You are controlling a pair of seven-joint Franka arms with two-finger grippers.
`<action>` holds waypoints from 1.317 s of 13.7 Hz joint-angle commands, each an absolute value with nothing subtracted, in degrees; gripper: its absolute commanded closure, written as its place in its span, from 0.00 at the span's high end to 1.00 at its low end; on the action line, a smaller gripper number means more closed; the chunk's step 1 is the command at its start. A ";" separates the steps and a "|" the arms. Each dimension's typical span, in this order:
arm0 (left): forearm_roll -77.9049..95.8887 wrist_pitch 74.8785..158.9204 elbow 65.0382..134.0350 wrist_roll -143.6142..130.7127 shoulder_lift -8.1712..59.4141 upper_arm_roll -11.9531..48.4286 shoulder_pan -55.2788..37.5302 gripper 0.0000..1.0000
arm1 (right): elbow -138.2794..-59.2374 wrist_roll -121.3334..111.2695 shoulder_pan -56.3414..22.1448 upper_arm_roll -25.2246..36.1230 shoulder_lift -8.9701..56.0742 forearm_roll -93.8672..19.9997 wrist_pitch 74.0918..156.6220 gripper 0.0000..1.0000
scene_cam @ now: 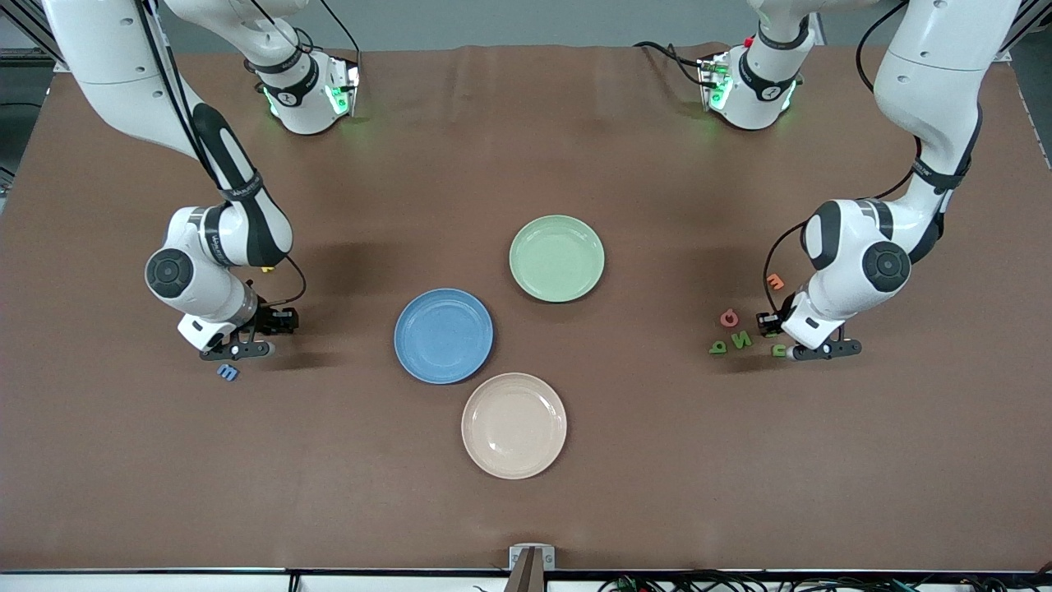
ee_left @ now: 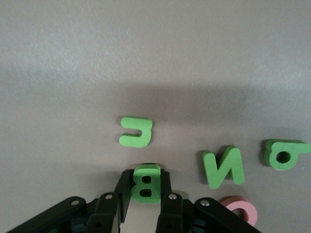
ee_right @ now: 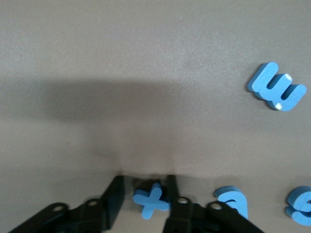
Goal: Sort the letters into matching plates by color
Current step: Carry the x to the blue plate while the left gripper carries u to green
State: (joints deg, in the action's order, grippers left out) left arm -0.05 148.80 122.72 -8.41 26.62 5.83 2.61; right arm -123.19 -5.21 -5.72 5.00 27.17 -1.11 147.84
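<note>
Toward the left arm's end of the table, my left gripper (scene_cam: pixel 822 349) (ee_left: pixel 146 175) is down at the table, shut on a green letter B (ee_left: pixel 146 183). Loose green letters lie beside it: a C (ee_left: pixel 136 132), an N (ee_left: pixel 222 166) (scene_cam: pixel 742 339) and a round one (ee_left: pixel 284 154) (scene_cam: pixel 717 347). At the right arm's end, my right gripper (scene_cam: pixel 238 349) (ee_right: pixel 145 187) stands low around a blue cross-shaped letter (ee_right: pixel 153 200), one finger touching it and a gap at the other. More blue letters (ee_right: pixel 277 87) (scene_cam: pixel 228 372) (ee_right: pixel 232 201) lie close by. The blue plate (scene_cam: pixel 444 335) and green plate (scene_cam: pixel 556 257) are empty.
A beige plate (scene_cam: pixel 514 425) sits nearer the front camera than the blue one. A pink letter (scene_cam: pixel 729 317) (ee_left: pixel 240 208) and an orange letter (scene_cam: pixel 774 281) lie next to the green letters. The brown table mat (scene_cam: pixel 526 123) stretches bare toward the arm bases.
</note>
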 commanded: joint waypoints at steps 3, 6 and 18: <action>0.00 141.61 122.43 -9.49 18.30 8.07 1.94 0.00 | -122.34 -6.42 -5.36 4.83 28.74 -2.02 148.18 0.22; 0.00 140.19 122.61 -10.45 15.74 11.85 1.93 0.00 | -122.17 -6.42 -5.45 4.83 28.74 -2.02 148.10 0.15; -3.52 140.45 121.82 -52.27 18.45 22.15 -13.96 0.00 | -117.69 10.51 -16.42 4.75 24.17 -2.11 138.16 0.11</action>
State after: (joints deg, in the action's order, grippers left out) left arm -2.31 140.41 122.60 -47.17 17.31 22.41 -11.18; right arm -118.12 4.73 -12.58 4.31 24.87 -1.22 138.91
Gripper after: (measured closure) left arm 0.718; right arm 0.740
